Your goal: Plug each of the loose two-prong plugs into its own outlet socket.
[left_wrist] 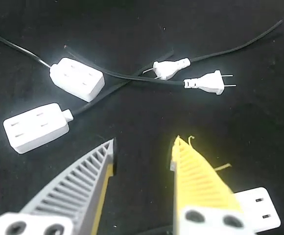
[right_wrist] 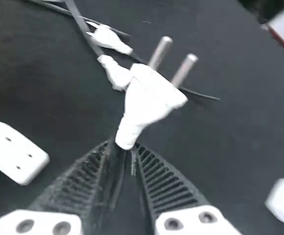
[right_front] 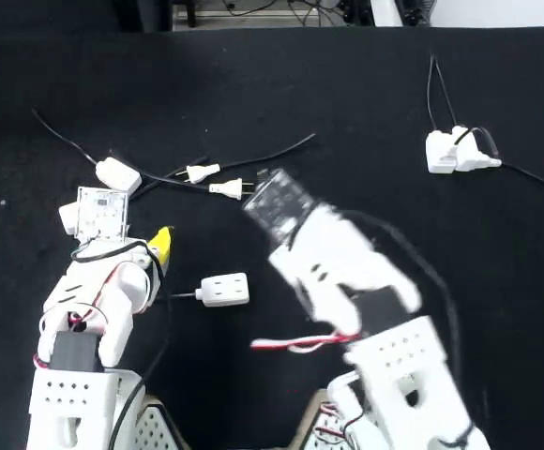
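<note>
White plug [right_wrist: 149, 95] clamped in the right hand [right_wrist: 126, 147], pinched at its cord end, prongs pointing away. Left hand [left_wrist: 144, 142] hangs over the black counter [right_front: 366, 94], fingers apart and holding nothing. Two loose plugs [right_front: 202, 172] lie at its one o'clock, an outlet socket [right_front: 225, 289] at four.

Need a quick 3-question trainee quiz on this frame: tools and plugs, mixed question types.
1. True or false: the left tool is open and empty.
2. What does the right tool grip? A) a white two-prong plug, prongs pointing away from the tool; B) a screwdriver; C) nothing.
3. Count: how many loose plugs lie on the table in the left wrist view?
Key: 1 true; 2 A; 3 two.
</note>
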You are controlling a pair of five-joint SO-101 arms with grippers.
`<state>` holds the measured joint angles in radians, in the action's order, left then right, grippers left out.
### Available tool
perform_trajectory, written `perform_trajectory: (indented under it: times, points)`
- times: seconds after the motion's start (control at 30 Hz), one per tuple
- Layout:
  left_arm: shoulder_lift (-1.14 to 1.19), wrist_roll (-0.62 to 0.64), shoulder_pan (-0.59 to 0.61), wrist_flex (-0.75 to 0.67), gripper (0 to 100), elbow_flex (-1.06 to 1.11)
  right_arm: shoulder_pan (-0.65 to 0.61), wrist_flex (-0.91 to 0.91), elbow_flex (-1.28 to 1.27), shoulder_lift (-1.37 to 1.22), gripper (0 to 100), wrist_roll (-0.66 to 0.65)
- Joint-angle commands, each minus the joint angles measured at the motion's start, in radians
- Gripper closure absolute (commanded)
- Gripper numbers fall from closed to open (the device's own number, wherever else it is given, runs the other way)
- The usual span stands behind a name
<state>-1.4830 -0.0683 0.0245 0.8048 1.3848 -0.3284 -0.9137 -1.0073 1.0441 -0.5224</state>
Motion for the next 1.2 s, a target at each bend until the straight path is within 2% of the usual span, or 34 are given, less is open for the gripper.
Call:
perform_trajectory:
  times: [0.0,0.1,0.27,0.37,0.47,0.53,0.67,0.8,0.97,1.07,1.17]
  points:
    - [-0.012,0.012,0.008,-0.003,80,-0.01,0.063,-0.307,0.338,0.018,98.8,-0.086]
    - [-0.012,0.012,0.008,0.002,80,-0.01,0.103,-0.465,0.495,0.018,98.8,-0.155]
    - [-0.012,0.012,0.008,0.002,80,-0.01,0.239,-0.531,0.613,0.016,98.8,-0.278]
    - [-0.012,0.012,0.008,0.002,80,-0.008,0.269,-0.582,0.596,0.004,98.8,-0.37]
    - [-0.012,0.012,0.008,0.002,80,-0.008,0.265,-0.634,0.455,-0.056,98.8,-0.413]
    - [-0.012,0.012,0.008,0.002,80,-0.008,0.264,-0.568,0.305,-0.101,98.8,-0.416]
    - [-0.012,0.012,0.01,0.003,80,-0.008,0.259,-0.298,0.007,-0.15,98.8,-0.411]
    - [-0.012,0.012,0.013,0.003,80,-0.008,0.215,-0.126,-0.182,-0.154,98.8,-0.41]
    - [-0.015,0.012,0.015,0.003,80,-0.008,0.212,-0.193,-0.105,-0.153,97.9,-0.402]
    - [-0.014,0.012,0.015,0.003,80,-0.008,0.221,-0.258,-0.002,-0.154,88.0,-0.368]
    - [-0.014,0.012,0.015,0.003,80,-0.007,0.299,-0.284,0.077,-0.16,77.8,-0.402]
